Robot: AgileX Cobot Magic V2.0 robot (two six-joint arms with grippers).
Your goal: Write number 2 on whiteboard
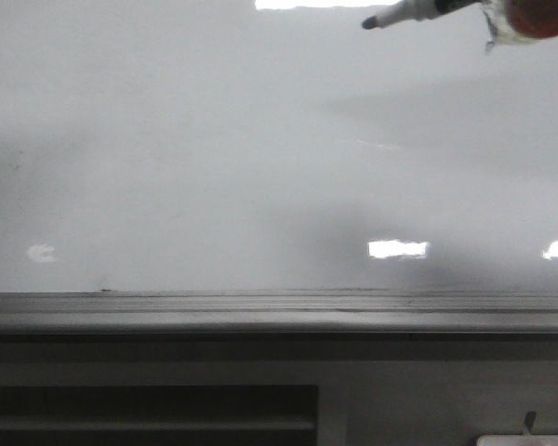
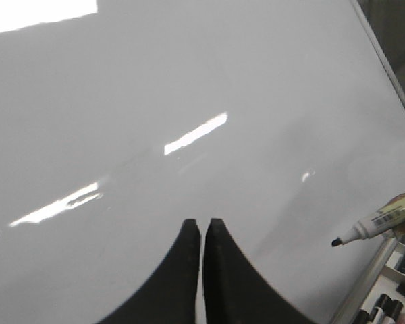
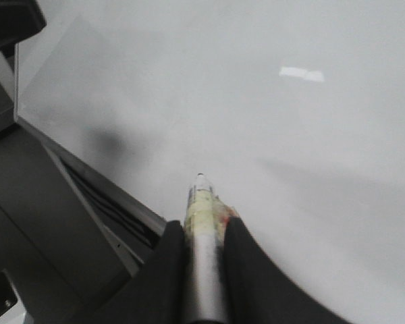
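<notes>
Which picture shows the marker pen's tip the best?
The left wrist view: the marker shows side-on, dark tip clear against the whiteboard. The front view catches it at the top edge; the right wrist view sees it end-on in the right gripper.

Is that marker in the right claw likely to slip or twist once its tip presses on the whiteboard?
Possibly. The marker is round and smooth-barrelled, so it may rotate; the right claw grips it mid-barrel, leaving leverage. The glossy whiteboard should offer little drag.

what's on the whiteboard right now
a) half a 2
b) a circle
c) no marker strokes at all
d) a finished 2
c: the whiteboard shows only light reflections, and the marker, held in the right pincer, has its tip in the air near the top edge.
</notes>
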